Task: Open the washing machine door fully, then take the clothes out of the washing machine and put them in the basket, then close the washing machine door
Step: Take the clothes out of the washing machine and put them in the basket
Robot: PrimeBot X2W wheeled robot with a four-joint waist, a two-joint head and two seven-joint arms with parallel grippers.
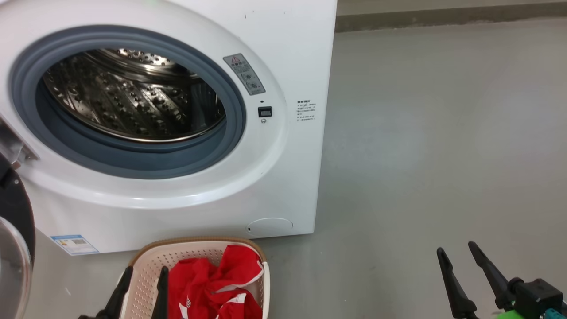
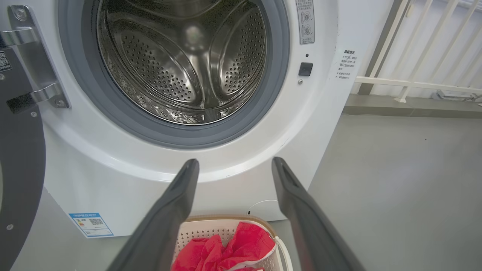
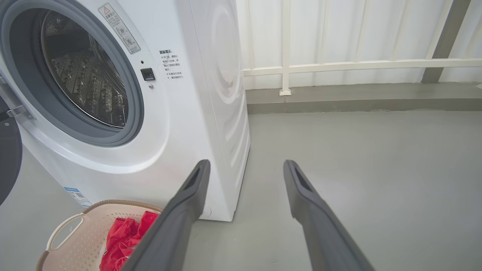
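Fingers of our left gripper point(image 1: 146, 271) stand spread wide at the lower left of the head view and hold nothing, their tips over the left part of the basket point(image 1: 195, 242). Our right gripper point(image 1: 456, 247) is well off to the right above bare grey floor point(image 1: 443, 133), its fingers likewise spread wide with nothing between them. The basket sits on the floor just in front of the washing machine point(image 1: 283, 177), and in it we see the clothes point(image 1: 212, 279), a crumpled red heap with white trim filling its right half. At the left edge of the head view the washing machine door point(image 1: 20, 208) hangs swung open on its metal hinge point(image 2: 34, 64), black rim and part of the glass showing. Low on the machine's white front are a blue label point(image 1: 74, 243) and a round service flap point(image 1: 269, 226). Above them, the grey gasket point(image 1: 133, 159) rings the open mouth, and inside it the drum point(image 1: 133, 97) shows perforated steel. Beyond the machine, a white railing point(image 3: 339, 66) runs along the far edge of the floor.
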